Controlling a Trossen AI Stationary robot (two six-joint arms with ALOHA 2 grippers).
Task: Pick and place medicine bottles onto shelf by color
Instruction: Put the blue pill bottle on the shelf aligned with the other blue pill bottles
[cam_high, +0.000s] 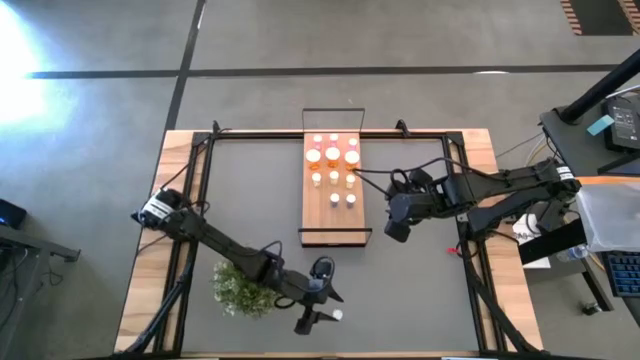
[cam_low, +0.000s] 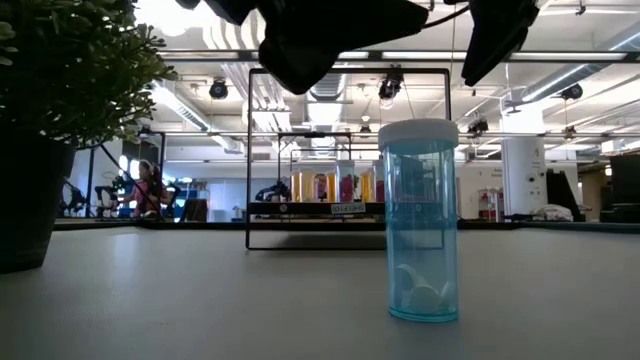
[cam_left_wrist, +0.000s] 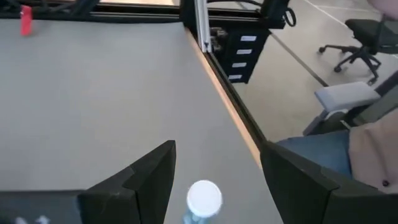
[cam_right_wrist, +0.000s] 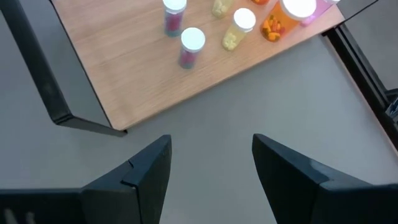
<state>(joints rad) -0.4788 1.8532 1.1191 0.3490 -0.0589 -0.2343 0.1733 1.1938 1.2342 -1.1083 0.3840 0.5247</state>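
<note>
**Blue bottle waits between our left fingers**

Nearest the low camera, right of centre, stands a blue bottle (cam_low: 421, 220), upright on the grey mat (cam_high: 420, 290), white-capped with a few pills at its bottom. We judge it light, rigid and slippery, likely to tip; we should take it mid-body, below the cap. Our left gripper (cam_left_wrist: 214, 180) hangs spread over it at the overhead frame's lower centre. Farther up, our right gripper (cam_right_wrist: 211, 162) hovers open beside the shelf (cam_high: 320, 222), which carries the other medicine bottles (cam_high: 333, 165).
</note>
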